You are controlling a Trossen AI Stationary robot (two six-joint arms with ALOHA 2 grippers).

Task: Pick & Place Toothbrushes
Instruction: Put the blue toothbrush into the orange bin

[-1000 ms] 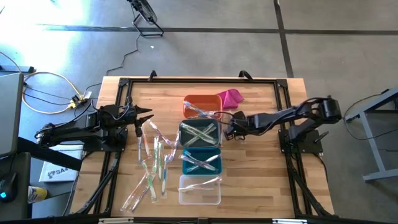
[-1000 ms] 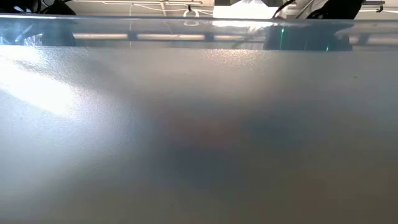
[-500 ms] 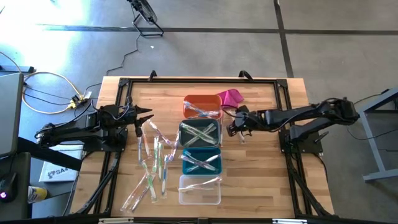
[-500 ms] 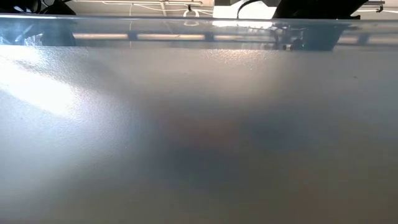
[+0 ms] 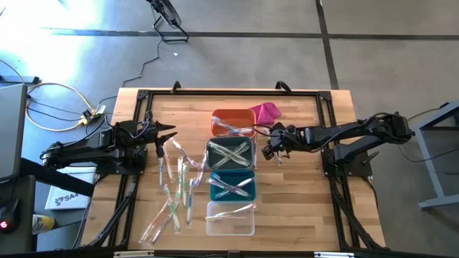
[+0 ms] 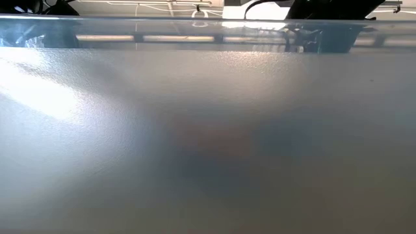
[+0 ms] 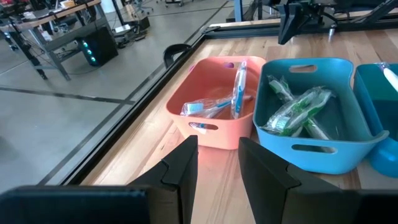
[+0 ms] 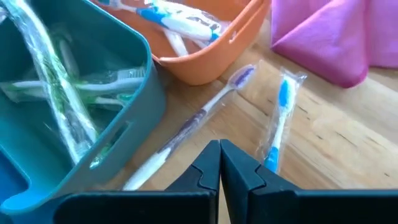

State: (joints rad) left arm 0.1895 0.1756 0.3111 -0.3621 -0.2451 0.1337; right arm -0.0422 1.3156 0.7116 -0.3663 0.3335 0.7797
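bins [image 5: 231, 172] in a row mid-table | loose toothbrushes [image 5: 176, 188] left | cloth [image 5: 265, 112] probably behind

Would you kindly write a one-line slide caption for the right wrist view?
Right gripper, shut and empty, above two wrapped toothbrushes lying on the table beside the orange bin.

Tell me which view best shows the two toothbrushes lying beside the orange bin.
The right wrist view: the purple-tipped toothbrush and blue wrapped toothbrush lie plainly on the wood. The high view shows them only faintly beside the right gripper; the low view shows nothing.
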